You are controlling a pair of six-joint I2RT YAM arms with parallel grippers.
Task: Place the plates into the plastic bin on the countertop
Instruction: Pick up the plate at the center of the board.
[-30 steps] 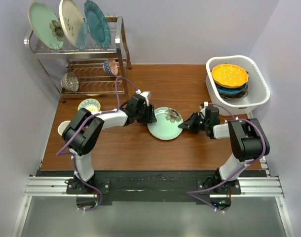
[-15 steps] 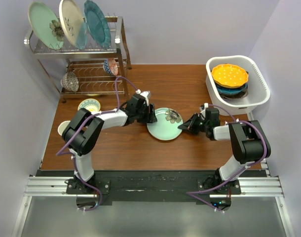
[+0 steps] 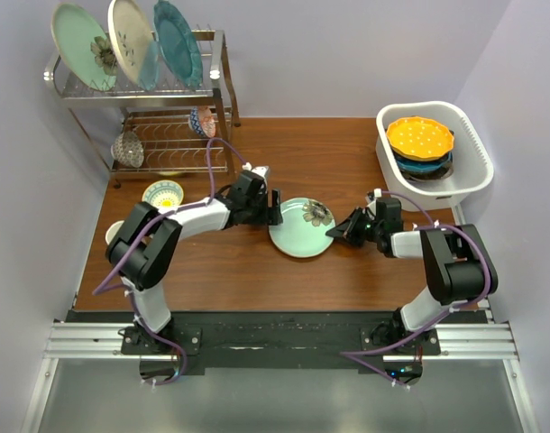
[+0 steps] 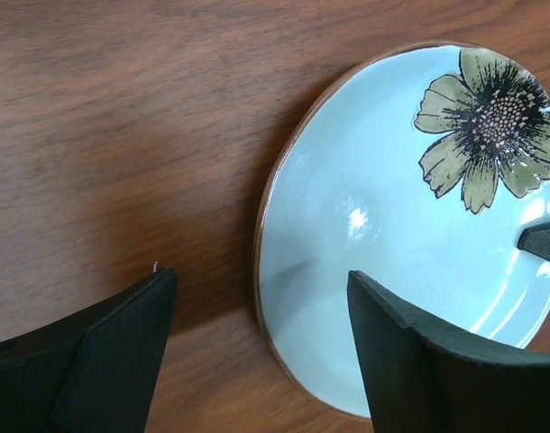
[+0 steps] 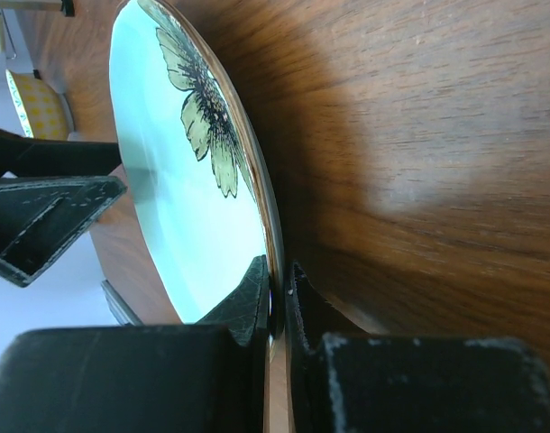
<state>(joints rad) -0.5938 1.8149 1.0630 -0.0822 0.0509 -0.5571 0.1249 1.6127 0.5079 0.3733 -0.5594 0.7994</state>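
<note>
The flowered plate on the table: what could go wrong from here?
1. The right fingers pinch only the thin rim of the plate, so it might slip or tilt when lifted.
2. The left fingers stand open astride the opposite rim; one is over the plate and could snag it.
3. The bin already holds a stack, so the plate may land unevenly.

Right gripper (image 5: 277, 302) pinches the flowered plate (image 5: 158, 180) by its rim (2 fingers clamped), wooden table (image 5: 419, 135) beneath.
</note>
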